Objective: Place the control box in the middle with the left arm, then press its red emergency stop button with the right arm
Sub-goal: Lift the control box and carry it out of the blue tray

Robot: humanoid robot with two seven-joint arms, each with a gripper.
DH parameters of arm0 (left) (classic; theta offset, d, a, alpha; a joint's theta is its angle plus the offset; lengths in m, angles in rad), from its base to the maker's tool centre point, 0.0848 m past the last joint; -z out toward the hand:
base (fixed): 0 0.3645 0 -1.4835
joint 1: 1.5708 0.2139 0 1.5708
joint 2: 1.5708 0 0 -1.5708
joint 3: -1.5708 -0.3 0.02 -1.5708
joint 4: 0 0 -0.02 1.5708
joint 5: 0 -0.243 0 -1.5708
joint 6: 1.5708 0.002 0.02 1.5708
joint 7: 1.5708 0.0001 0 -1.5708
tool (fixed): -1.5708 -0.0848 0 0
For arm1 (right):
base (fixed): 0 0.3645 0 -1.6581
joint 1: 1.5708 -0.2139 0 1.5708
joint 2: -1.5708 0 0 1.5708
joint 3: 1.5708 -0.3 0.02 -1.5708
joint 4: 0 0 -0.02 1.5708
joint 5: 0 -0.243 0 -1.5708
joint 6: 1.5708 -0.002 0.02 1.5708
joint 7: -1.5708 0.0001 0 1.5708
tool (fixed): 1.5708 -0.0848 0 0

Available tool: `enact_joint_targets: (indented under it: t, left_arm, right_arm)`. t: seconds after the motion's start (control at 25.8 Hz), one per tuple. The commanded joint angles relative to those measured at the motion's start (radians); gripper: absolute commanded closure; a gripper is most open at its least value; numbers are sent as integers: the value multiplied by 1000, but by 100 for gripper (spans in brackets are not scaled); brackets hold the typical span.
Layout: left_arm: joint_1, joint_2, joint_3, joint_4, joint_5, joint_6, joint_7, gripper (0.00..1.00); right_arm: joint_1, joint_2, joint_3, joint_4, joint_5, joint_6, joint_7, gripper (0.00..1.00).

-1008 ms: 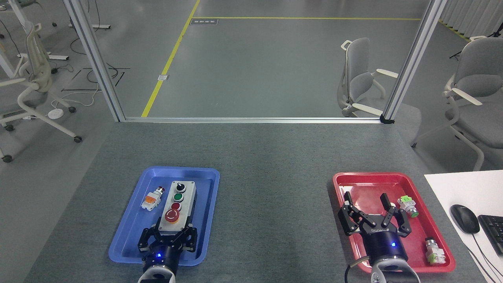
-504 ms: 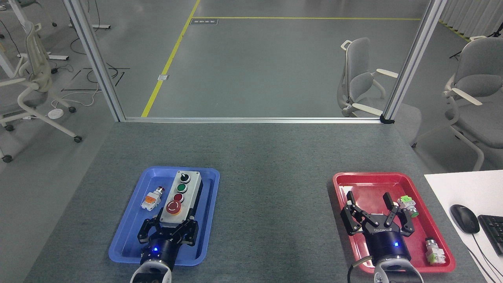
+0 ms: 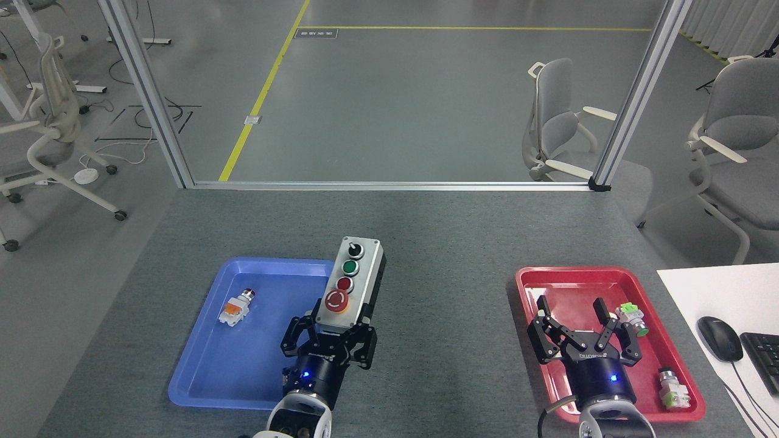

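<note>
Light-grey oblong control box (image 3: 356, 278) clamped in left gripper (image 3: 328, 340) above blue plastic tray (image 3: 243, 365) edge, right gripper (image 3: 575, 325) spread open over red plastic tray (image 3: 608, 280).

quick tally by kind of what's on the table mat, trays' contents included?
Trays: 2, blue tray and red tray
Control box: 1, held by left gripper
Loose push-button parts: 3, orange-white, two green-white
Total: 6
</note>
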Motion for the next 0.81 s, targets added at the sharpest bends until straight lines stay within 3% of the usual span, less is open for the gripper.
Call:
enact_joint_targets:
  t: [0.0, 0.23, 0.47, 0.78]
  left_arm:
    - [-47, -23, -123, 66, 8, 80, 5, 100]
    - [-106, -28, -273, 166, 19, 149, -3, 100]
    - [-162, -28, -372, 302, 19, 150, -6, 100]
    - [-258, -29, -461, 384, 40, 138, -29, 100]
  right_arm:
    - [1, 5, -11, 0, -2, 0, 2, 2]
    - [1, 2, -13, 0, -2, 0, -1, 2]
    - [1, 5, -13, 0, -2, -1, -1, 2]
    - [1, 5, -16, 0, -3, -3, 2, 2]
